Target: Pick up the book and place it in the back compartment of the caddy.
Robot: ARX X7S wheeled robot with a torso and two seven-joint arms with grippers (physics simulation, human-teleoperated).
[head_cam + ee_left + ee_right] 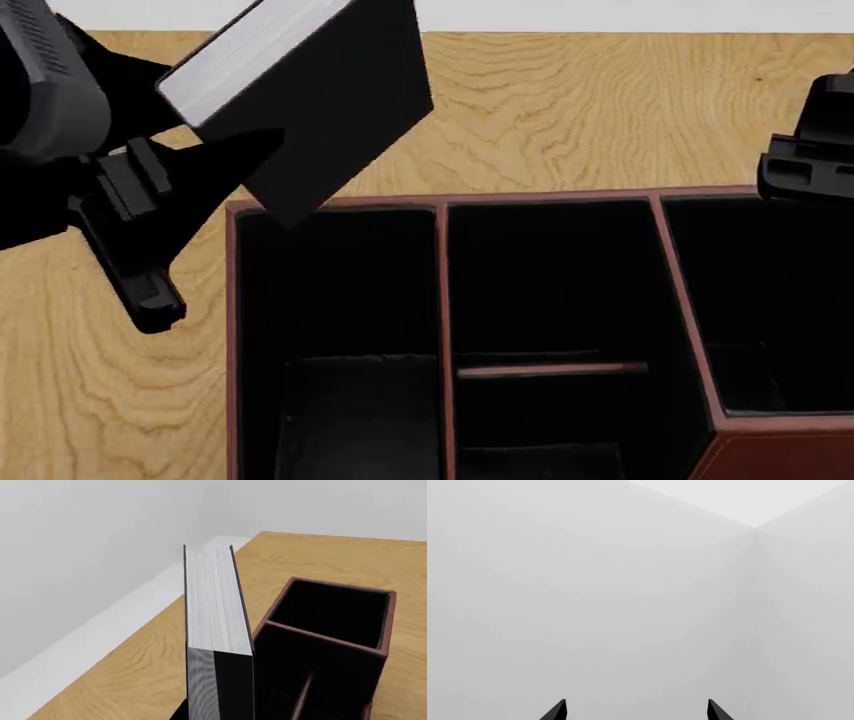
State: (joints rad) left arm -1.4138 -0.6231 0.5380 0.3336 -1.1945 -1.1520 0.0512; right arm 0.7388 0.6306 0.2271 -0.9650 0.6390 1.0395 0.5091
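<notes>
Book [314, 95] aloft, tilted, lower corner just over caddy [234, 300] far-left rim. Left claw [220, 165] clamped on book's lower edge. Risks, as judged: corner catches on rim during descent; book lands in long left cell, not back compartment [547, 285] beyond short divider [551, 370]; tilt lets it slip. Left arm reaches in from left above surface [601, 110]. Right claw [636, 711] open, empty, raised, facing wall.

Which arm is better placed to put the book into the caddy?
Left. Its tool already holds the book, tilted, just above the caddy's far left corner. The right tool is open, holds nothing and points at the bare wall.
</notes>
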